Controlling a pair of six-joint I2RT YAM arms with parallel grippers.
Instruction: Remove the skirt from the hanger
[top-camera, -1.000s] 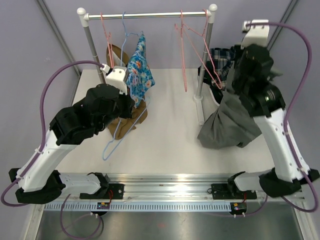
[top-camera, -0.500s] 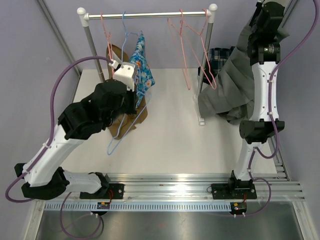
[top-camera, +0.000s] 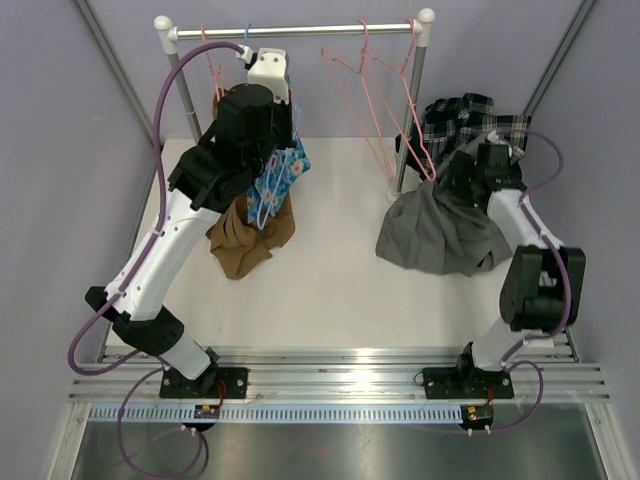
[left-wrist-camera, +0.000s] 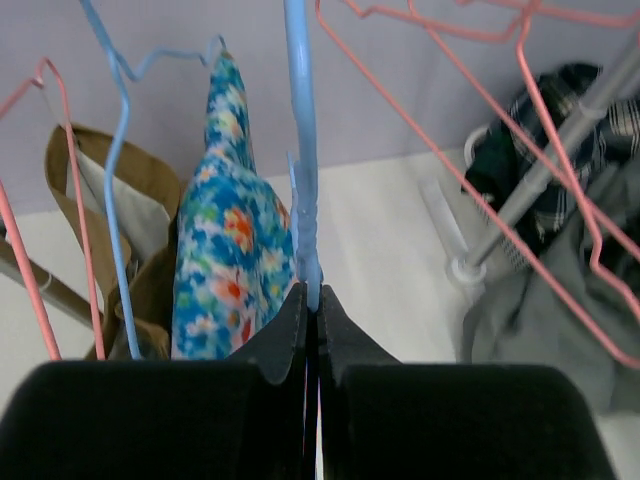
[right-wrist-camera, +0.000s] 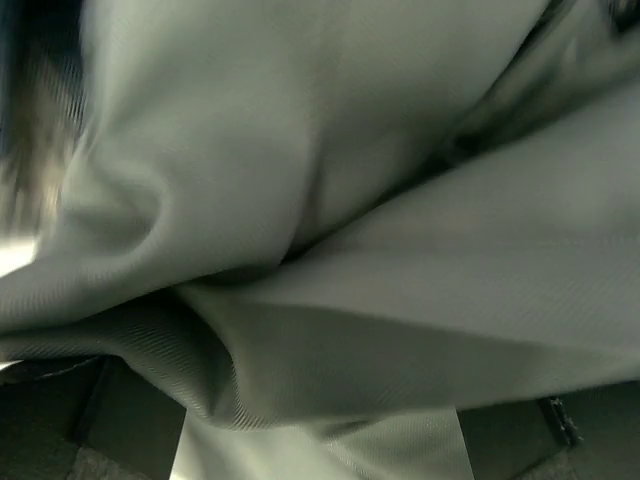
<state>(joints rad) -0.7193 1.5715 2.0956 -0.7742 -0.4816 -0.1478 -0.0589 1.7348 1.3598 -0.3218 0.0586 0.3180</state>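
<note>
**Floral skirt hangs behind clamped blue hanger**

The floral skirt hangs upper left of centre behind the blue hanger, which the left gripper pinches tight. A brown garment lies just below it. At right, the right gripper is buried in a grey garment, and its jaws are open.

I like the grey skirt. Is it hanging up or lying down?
Lying down. The grey skirt sits in a crumpled heap on the table, beside the rack post.
</note>
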